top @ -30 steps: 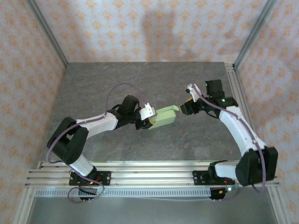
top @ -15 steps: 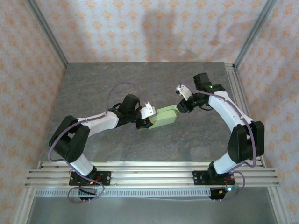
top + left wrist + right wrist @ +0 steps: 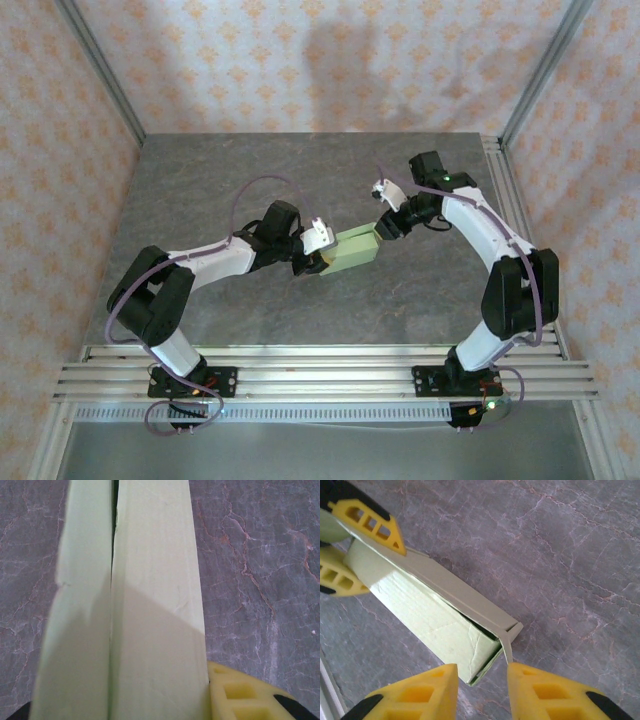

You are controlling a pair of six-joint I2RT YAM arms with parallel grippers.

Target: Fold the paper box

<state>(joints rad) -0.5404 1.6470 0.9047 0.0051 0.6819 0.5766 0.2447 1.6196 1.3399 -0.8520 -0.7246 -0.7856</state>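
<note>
The paper box (image 3: 352, 247) is a pale green, partly folded flat carton held just above the table's middle. My left gripper (image 3: 316, 257) is shut on its left end. In the left wrist view the box (image 3: 150, 605) runs straight away from the camera, with one yellow finger (image 3: 240, 695) pressed against its right side. My right gripper (image 3: 386, 226) is at the box's right end, open. In the right wrist view the box's loose end (image 3: 470, 645) with a gaping flap sits just ahead of the right gripper (image 3: 481, 675), and the flap's edge touches one fingertip (image 3: 540, 685).
The grey marbled table (image 3: 300, 170) stretches behind and around the box. Metal frame posts (image 3: 100, 70) and patterned walls stand at the sides and back. An aluminium rail (image 3: 320, 375) carries both arm bases at the near edge.
My right arm has swung its elbow inward and brought its gripper up against the box's right end. The left arm and the box have stayed put.
</note>
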